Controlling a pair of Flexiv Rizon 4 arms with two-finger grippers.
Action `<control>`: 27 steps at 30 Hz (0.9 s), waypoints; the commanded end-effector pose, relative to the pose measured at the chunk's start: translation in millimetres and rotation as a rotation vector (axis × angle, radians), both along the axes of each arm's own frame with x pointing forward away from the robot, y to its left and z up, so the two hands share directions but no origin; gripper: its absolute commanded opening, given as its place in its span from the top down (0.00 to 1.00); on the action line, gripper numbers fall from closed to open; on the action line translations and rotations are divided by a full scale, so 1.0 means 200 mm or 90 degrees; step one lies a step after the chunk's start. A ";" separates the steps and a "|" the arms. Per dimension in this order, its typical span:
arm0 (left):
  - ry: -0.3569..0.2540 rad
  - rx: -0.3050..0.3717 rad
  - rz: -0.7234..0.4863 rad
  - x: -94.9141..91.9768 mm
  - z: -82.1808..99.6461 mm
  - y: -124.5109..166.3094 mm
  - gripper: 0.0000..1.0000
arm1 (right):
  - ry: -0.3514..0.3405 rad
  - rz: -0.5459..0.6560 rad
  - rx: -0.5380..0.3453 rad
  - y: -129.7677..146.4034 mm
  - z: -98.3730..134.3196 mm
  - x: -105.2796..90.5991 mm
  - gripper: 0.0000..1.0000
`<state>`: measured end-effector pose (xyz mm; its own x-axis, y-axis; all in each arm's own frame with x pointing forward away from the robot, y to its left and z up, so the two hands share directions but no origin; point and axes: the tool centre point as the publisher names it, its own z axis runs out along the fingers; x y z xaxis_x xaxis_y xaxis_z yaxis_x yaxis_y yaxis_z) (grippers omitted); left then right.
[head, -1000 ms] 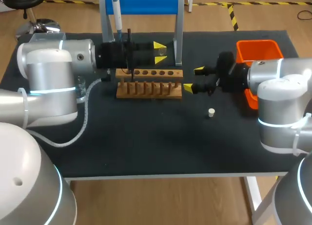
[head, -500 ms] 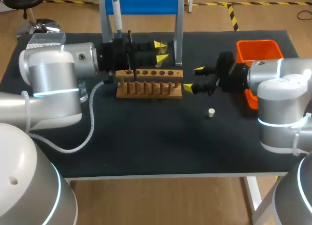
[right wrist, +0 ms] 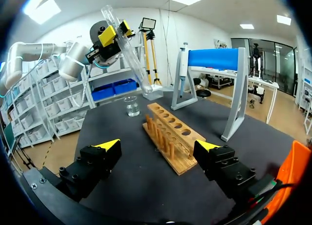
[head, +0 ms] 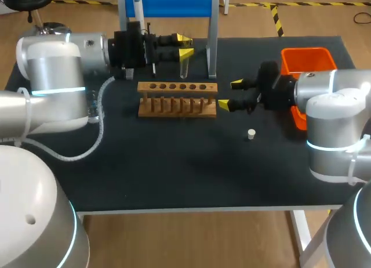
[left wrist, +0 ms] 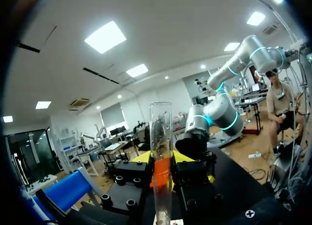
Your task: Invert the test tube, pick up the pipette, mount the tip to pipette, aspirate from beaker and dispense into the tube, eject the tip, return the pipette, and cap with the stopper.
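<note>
Your left gripper (head: 186, 45) is pinching the one test tube (right wrist: 134, 64), long axis tilted off upright. And your right gripper (head: 231, 93) is spread wide, single stopper (head: 251, 134) near it.

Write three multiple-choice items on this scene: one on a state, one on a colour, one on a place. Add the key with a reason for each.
1. The left gripper has its jaws:
A. open and empty
B. shut on the test tube
C. shut on nothing

2. The bin is:
A. orange
B. blue
C. green

3. The stopper is:
A. in the test tube
B. in the bin
C. on the table, near the right gripper

Key:
1 B: the left wrist view shows the tube clamped from both sides.
2 A: the head view shows it orange.
3 C: it lies on the dark tabletop, apart from the tube and the bin.
</note>
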<state>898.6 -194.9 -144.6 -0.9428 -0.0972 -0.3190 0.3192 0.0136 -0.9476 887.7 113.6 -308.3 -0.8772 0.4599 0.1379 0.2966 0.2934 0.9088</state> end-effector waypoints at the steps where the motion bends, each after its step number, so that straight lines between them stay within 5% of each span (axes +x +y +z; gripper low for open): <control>1: 0.015 -0.001 -0.017 0.06 -0.04 -0.02 1.00 | 0.000 0.000 0.000 0.00 0.00 0.00 0.00; 10: 0.072 -0.035 0.007 0.14 -0.13 -0.02 1.00 | 0.000 0.000 0.000 0.00 0.00 0.00 0.00; 27: 0.144 -0.025 0.026 0.27 -0.21 -0.02 1.00 | 0.000 0.000 0.000 0.00 0.00 0.00 0.00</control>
